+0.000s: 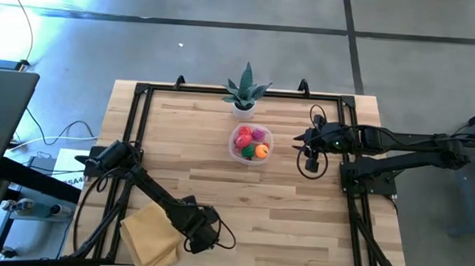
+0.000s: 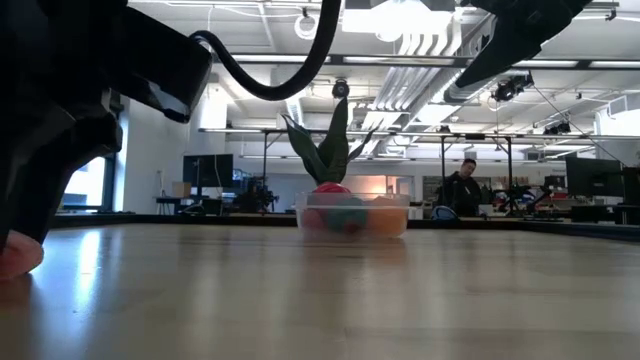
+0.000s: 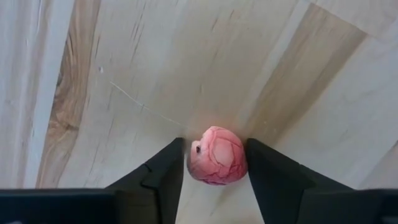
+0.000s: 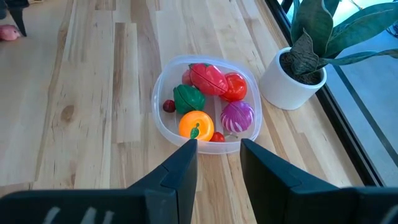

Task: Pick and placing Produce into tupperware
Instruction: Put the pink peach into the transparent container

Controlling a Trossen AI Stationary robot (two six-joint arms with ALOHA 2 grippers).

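Wooden table [image 1: 180, 138]: tupperware [image 1: 250, 156], plant [image 1: 245, 91], cloth [image 1: 149, 234].

Potted plant [image 1: 245, 93] at the table's [image 1: 298, 226] far edge — yellow cloth [image 1: 149, 234] near.

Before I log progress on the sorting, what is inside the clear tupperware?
The tupperware holds two larger red pieces, a green one, an orange one, a purple one and small dark red bits. Anything beneath them is covered. One pink piece sits outside, between the left claw's fingers.

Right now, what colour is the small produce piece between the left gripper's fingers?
Pink, with paler crackled lines: the produce piece, best in the left wrist view.
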